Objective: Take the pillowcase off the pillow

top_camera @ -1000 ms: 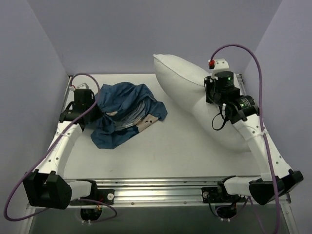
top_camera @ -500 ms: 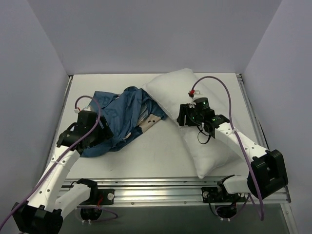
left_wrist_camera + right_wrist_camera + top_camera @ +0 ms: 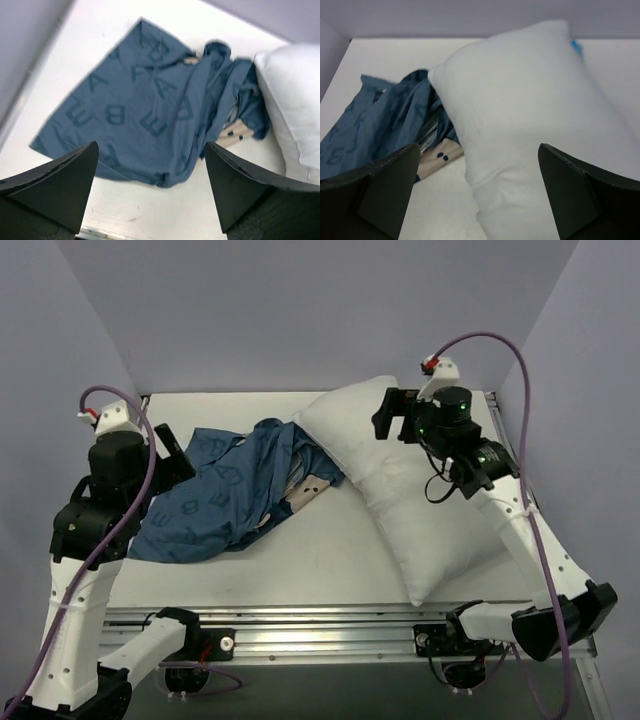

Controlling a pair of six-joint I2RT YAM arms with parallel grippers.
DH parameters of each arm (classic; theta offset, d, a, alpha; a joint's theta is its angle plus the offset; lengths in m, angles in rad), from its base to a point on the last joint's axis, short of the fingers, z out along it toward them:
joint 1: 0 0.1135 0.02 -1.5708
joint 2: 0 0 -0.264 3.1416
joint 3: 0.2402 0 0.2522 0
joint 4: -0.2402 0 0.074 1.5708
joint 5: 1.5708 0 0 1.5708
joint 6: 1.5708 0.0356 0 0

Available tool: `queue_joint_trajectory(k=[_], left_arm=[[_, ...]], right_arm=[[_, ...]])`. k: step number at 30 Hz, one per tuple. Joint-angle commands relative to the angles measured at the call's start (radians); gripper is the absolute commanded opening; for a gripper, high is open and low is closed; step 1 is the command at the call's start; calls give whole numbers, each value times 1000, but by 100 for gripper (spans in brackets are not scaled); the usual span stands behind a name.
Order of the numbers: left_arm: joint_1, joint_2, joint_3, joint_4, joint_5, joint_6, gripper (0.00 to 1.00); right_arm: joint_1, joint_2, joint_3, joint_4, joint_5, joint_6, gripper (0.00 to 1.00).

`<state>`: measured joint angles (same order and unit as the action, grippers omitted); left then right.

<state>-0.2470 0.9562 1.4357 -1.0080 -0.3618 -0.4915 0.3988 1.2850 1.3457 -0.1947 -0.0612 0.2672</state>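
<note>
The dark-blue pillowcase (image 3: 225, 498) lies spread and creased on the left half of the table, lettering up, with a tan dotted patch (image 3: 307, 490) at its right edge. The white pillow (image 3: 415, 505) lies bare and diagonal on the right half; its far-left corner touches the pillowcase's bunched right edge. My left gripper (image 3: 175, 455) hangs open above the pillowcase's (image 3: 140, 110) left end, holding nothing. My right gripper (image 3: 392, 418) hovers open above the pillow's (image 3: 530, 105) far end, also holding nothing. The pillowcase (image 3: 375, 127) shows at the left of the right wrist view.
Purple walls close in the white table (image 3: 320, 560) at the back and both sides. A metal rail (image 3: 330, 625) with the arm bases runs along the near edge. The pillow's near corner lies close to that rail.
Both grippers have opened and lifted away. The pillowcase, let go, now lies spread flatter on the left. The pillow has dropped from raised to flat on the table.
</note>
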Motion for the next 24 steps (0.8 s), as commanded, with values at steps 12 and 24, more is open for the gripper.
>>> queue_joint_trajectory(k=[12, 24], left_arm=[[-26, -34, 417, 2, -328, 269, 94], [-80, -143, 367, 199, -486, 455, 94]], right_arm=[[-11, -386, 241, -36, 714, -269, 100], [-11, -507, 201, 32, 768, -359, 100]])
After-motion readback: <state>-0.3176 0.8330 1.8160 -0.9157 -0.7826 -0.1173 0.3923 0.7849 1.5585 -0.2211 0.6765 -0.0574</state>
